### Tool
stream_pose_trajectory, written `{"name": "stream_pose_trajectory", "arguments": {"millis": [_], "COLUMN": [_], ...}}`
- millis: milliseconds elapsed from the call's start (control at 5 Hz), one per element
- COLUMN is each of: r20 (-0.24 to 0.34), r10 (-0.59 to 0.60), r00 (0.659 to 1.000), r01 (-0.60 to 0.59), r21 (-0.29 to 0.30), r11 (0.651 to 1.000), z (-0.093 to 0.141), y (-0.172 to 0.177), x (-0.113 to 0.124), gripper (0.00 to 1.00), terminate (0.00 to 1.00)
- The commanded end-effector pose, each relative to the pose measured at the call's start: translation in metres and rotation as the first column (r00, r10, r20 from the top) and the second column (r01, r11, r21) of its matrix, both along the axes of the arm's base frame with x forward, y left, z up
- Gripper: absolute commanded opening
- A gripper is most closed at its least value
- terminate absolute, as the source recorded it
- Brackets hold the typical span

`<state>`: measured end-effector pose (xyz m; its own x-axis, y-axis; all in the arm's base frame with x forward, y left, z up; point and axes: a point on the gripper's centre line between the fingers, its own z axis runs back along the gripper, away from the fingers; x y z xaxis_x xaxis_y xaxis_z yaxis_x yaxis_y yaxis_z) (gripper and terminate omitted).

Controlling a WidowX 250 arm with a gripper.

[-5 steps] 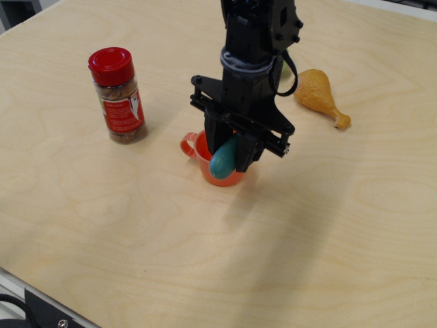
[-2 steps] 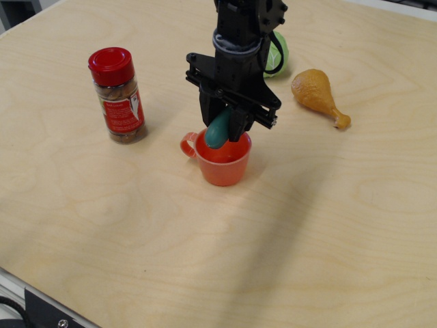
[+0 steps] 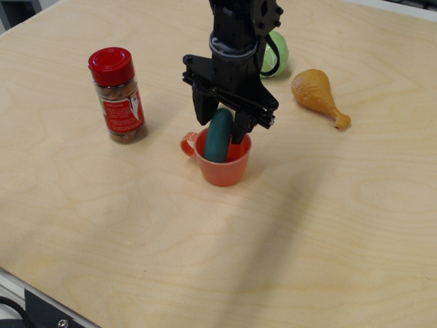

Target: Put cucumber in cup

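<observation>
The dark teal-green cucumber stands on end inside the orange-red cup, leaning a little, with its top above the rim. The cup sits upright near the middle of the wooden table, its loop handle pointing left. My black gripper hangs straight above the cup. Its fingers are spread to either side of the cucumber's top end, with small gaps showing. The gripper looks open, and the cucumber rests in the cup.
A red-lidded spice jar stands to the left of the cup. A pale green round cabbage toy lies behind the arm. An orange chicken drumstick toy lies at the right. The table edge runs along the bottom left.
The gripper moved from the cup's front right to above it, carrying the cucumber. The fingers have spread, and the cucumber now sits lower, inside the cup.
</observation>
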<state>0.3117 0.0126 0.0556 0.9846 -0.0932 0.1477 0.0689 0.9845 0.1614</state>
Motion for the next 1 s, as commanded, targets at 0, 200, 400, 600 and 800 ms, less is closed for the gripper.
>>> {"name": "stream_pose_trajectory", "arguments": {"millis": [0, 200, 400, 600, 800], "r20": [0.094, 0.05, 0.036, 0.036, 0.036], "r10": [0.005, 0.025, 0.015, 0.015, 0.015], "r00": [0.996, 0.998, 0.999, 0.999, 0.999], "r01": [-0.006, -0.027, -0.017, -0.017, -0.017], "r21": [0.01, 0.042, 0.03, 0.03, 0.03], "r11": [1.0, 0.999, 0.999, 0.999, 0.999], "z": [0.036, 0.054, 0.071, 0.071, 0.071], "y": [-0.001, 0.002, 0.005, 0.005, 0.005], "x": [0.002, -0.004, -0.005, -0.005, -0.005], "gripper": [1.0, 1.0, 1.0, 1.0, 1.0], "terminate": [0.0, 0.0, 0.0, 0.0, 1.0]}}
